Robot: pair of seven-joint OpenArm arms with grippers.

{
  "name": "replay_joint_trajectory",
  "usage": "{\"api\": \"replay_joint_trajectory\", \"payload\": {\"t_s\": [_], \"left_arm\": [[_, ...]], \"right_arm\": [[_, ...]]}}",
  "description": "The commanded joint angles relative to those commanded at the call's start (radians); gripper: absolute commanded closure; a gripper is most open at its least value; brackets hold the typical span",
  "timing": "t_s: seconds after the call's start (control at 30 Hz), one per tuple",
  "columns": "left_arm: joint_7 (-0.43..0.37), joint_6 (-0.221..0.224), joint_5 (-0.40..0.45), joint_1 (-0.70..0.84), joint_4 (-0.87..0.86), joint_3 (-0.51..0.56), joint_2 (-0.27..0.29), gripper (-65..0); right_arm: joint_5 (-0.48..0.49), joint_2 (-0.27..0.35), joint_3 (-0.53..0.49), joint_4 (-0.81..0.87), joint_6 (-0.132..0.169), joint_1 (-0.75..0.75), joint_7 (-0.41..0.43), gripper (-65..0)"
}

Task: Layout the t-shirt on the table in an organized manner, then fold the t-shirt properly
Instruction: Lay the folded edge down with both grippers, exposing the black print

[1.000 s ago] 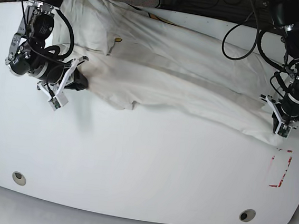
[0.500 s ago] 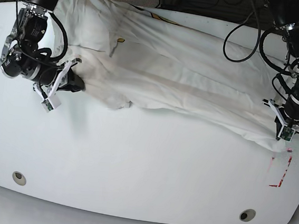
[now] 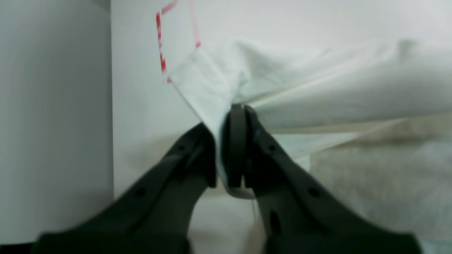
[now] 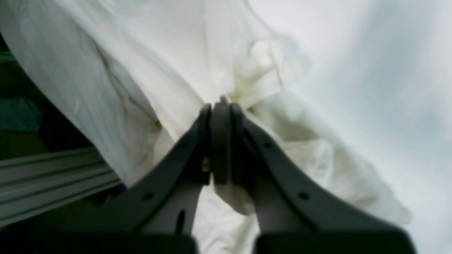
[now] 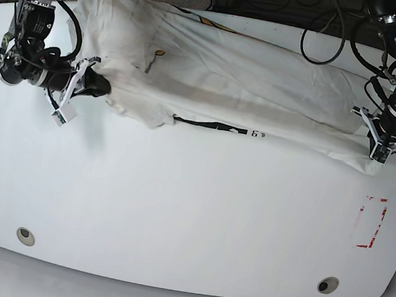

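Observation:
The off-white t-shirt (image 5: 218,87) is stretched across the far part of the table (image 5: 177,217), plain side up, with a strip of black print (image 5: 217,126) showing under its near edge. My left gripper (image 5: 382,153) (image 3: 222,141) is shut on the shirt's right end. My right gripper (image 5: 99,86) (image 4: 219,106) is shut on bunched cloth at the shirt's left end. In the left wrist view the t-shirt (image 3: 317,91) fans out from the fingers; in the right wrist view the t-shirt (image 4: 176,63) drapes over the table's back edge.
A red tape rectangle (image 5: 372,221) marks the table near the right edge, also seen as red tape (image 3: 160,53) in the left wrist view. Two metal grommet holes (image 5: 25,236) (image 5: 326,285) sit near the front edge. Cables (image 5: 321,34) hang behind the table.
Both grippers have pulled the shirt toward the back of the table and apart. The shirt is tauter, its right end has left the red tape, and a strip of black print now shows.

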Motion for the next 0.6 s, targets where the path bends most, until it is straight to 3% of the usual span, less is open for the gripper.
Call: {"api": "replay_joint_trajectory", "payload": {"t_s": [0.5,0.6], "left_arm": [[0.0,0.0,0.002,0.106,-0.003,-0.002,-0.041,-2.5],[0.002,0.0,0.002,0.106,-0.005,-0.002,-0.043,-2.6]], "right_arm": [[0.002,-0.003,-0.002,-0.002,0.0,-0.077,0.0,-0.4],[0.0,-0.003,-0.002,-0.003,0.0,-0.077,0.0,-4.2]]}}
